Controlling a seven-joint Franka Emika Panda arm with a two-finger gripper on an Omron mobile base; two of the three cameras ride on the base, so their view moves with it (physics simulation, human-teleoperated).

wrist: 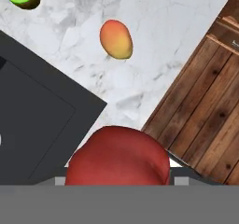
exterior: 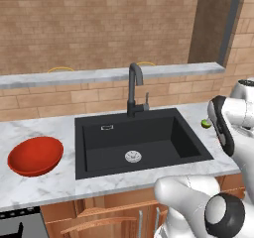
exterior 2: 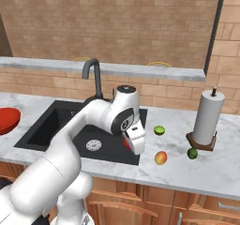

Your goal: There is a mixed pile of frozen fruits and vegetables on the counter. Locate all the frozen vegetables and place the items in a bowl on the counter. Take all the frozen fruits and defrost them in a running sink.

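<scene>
The white marble counter (exterior 2: 187, 172) runs left to right under the brick wall, over wooden cabinets (wrist: 205, 106). Set into it is the matte black sink (exterior: 141, 140), with its round silver drain (exterior: 133, 156) in the basin floor and a dark gooseneck faucet (exterior: 134, 88) rising at the far edge. The white arm (exterior 2: 70, 149) bends over the sink's near right corner.

On the counter to the left of the sink sits the glossy red bowl (exterior: 34, 155), wide and shallow, well apart from everything else. To the right of the sink, far along the counter, a paper towel roll (exterior 2: 208, 116) stands upright on a dark holder.

The gripper (exterior 2: 133, 143) hangs over the near right corner of the sink, pointing down. A dull red roundish piece (wrist: 119, 157) sits between its jaws, which stand partly apart and closed around it; in the hand view it bulges up at the bottom, above the sink's edge and the counter.

The other produce lies on the counter right of the sink. The orange-yellow fruit with a red blush (exterior 2: 161, 158) lies nearest the front edge. The lime-green piece (exterior 2: 159, 130) sits farther back, just beside the sink's right rim. The dark green piece (exterior 2: 192, 153) rests near the foot of the paper towel holder.
</scene>
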